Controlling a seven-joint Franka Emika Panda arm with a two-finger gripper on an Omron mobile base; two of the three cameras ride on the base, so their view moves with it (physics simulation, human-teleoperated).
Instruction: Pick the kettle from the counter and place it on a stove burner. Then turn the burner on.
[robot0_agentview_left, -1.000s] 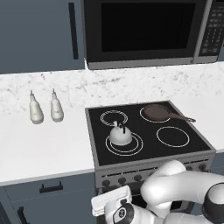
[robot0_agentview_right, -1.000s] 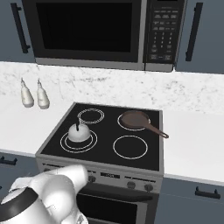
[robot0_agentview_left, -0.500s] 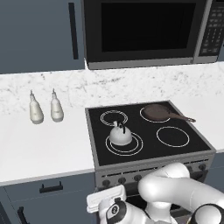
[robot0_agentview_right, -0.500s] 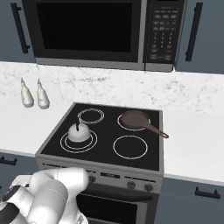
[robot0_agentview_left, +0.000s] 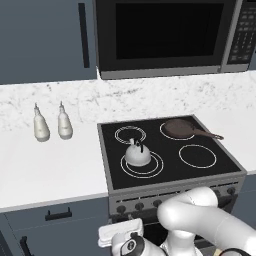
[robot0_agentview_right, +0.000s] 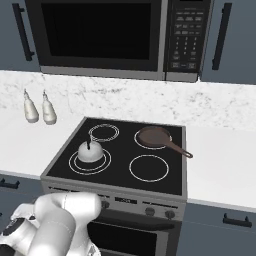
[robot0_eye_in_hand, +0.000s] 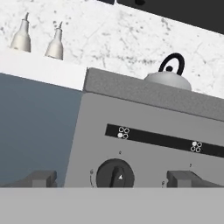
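On the stove burner (robot0_agentview_left: 142, 165), the wide double-ring circle at the front left of the black cooktop (robot0_agentview_left: 167, 150), sits the kettle (robot0_agentview_left: 137, 154), upright with its thin black handle standing above the pale grey dome. From the right base view the kettle (robot0_agentview_right: 90, 152) rests inside the same rings (robot0_agentview_right: 90, 161), and in the hand view it (robot0_eye_in_hand: 169, 77) shows above the stove's grey front edge, the handle looping over it.

Behind the kettle is a smaller double-ring circle (robot0_agentview_left: 130, 134). To the right of the kettle, at the back, the brown frying pan (robot0_agentview_left: 184, 128) lies on its ring with the handle pointing right; in front of the pan is a single-ring circle (robot0_agentview_left: 197, 155).

Left of the stove the white marbled counter (robot0_agentview_left: 50, 165) carries two cream bottles (robot0_agentview_left: 50, 123), side by side and well apart from the kettle. A black microwave (robot0_agentview_left: 162, 35) hangs above the cooktop.

The arm is folded low in front of the stove, below the kettle. The gripper (robot0_eye_in_hand: 113, 177) faces the grey control panel (robot0_eye_in_hand: 144, 144): its two fingertips (robot0_eye_in_hand: 39, 178) are spread wide, one on each side of a dark round knob (robot0_eye_in_hand: 114, 173), touching nothing. The knob sits below the left cluster of small burner marks on the black strip (robot0_eye_in_hand: 164, 140).
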